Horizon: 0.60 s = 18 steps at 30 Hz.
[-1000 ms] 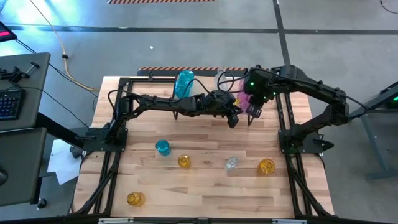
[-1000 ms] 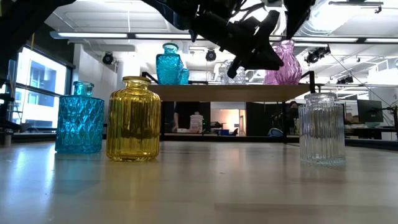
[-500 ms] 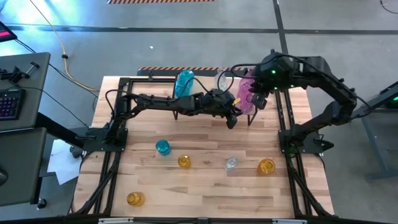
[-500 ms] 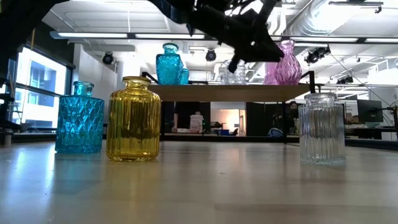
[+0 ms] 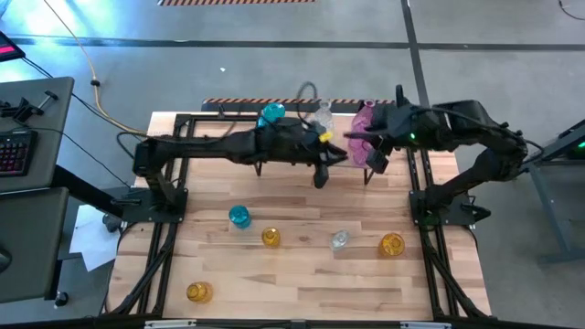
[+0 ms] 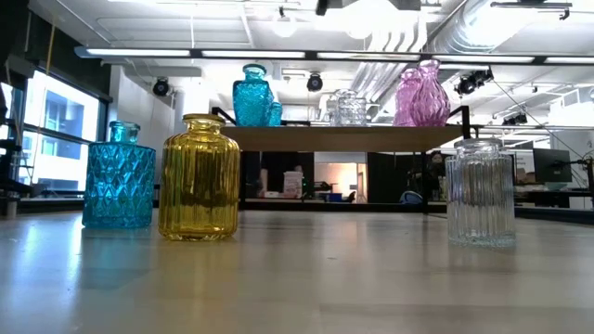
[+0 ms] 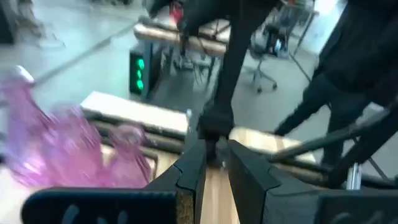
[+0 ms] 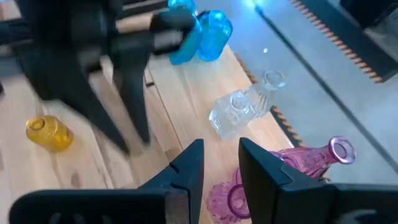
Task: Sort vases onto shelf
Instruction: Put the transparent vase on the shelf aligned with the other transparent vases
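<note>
Teal (image 6: 252,96), clear (image 6: 347,109) and pink vases (image 6: 419,94) stand in a row on the shelf (image 6: 343,137) at the far edge of the wooden table (image 5: 302,274). Five more sit on the table nearer the camera: a teal one (image 5: 239,217), three amber (image 5: 271,238) (image 5: 392,244) (image 5: 198,292) and a clear one (image 5: 339,240). The left gripper (image 5: 320,175) hangs empty above the table just in front of the shelf, fingers (image 7: 189,171) parted slightly. The right gripper (image 5: 375,157) hovers over the pink vases, its fingers (image 8: 188,171) also a little apart, holding nothing. Beyond lie a grey concrete floor (image 5: 274,73), a desk with a keyboard (image 5: 13,151), white ceiling ducts (image 6: 483,23) and bright windows (image 6: 46,130).
</note>
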Motion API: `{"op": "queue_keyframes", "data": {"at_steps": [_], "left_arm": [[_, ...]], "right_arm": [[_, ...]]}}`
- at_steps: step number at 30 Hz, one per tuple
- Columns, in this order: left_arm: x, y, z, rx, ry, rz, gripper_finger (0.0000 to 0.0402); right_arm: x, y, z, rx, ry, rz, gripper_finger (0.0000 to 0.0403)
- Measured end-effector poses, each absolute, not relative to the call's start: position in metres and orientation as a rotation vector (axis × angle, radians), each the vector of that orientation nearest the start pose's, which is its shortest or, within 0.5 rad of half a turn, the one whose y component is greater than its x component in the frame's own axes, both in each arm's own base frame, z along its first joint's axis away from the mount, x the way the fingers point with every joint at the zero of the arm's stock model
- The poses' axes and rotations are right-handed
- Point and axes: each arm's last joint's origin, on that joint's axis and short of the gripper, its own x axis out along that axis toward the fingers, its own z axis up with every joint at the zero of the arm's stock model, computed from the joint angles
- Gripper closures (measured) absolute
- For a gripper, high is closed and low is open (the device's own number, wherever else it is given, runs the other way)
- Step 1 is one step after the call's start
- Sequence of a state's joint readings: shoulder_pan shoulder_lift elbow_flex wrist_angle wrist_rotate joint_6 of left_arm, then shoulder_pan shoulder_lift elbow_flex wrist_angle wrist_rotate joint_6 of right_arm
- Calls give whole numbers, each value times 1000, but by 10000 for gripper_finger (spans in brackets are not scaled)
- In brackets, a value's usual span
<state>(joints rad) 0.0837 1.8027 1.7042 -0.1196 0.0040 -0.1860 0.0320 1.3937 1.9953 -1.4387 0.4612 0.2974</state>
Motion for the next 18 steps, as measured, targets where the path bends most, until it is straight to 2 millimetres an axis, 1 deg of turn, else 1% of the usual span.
{"op": "queue_keyframes", "data": {"at_steps": [3, 5, 9, 11, 14, 18], "left_arm": [[404, 39, 398, -164, 173, 138, 344], [391, 39, 410, -144, 174, 166, 344], [365, 37, 420, -111, 270, 192, 344], [352, 32, 420, -109, 324, 186, 344], [333, 21, 422, -89, 357, 160, 344], [306, 7, 428, -69, 326, 113, 344]], "right_arm": [[204, 5, 483, 59, 718, -539, 323], [203, 12, 483, 68, 695, -553, 323], [208, 27, 481, 111, 649, -598, 323], [215, 35, 478, 126, 620, -628, 323], [229, 48, 471, 144, 585, -670, 323], [255, 64, 458, 166, 574, -671, 323]]}}
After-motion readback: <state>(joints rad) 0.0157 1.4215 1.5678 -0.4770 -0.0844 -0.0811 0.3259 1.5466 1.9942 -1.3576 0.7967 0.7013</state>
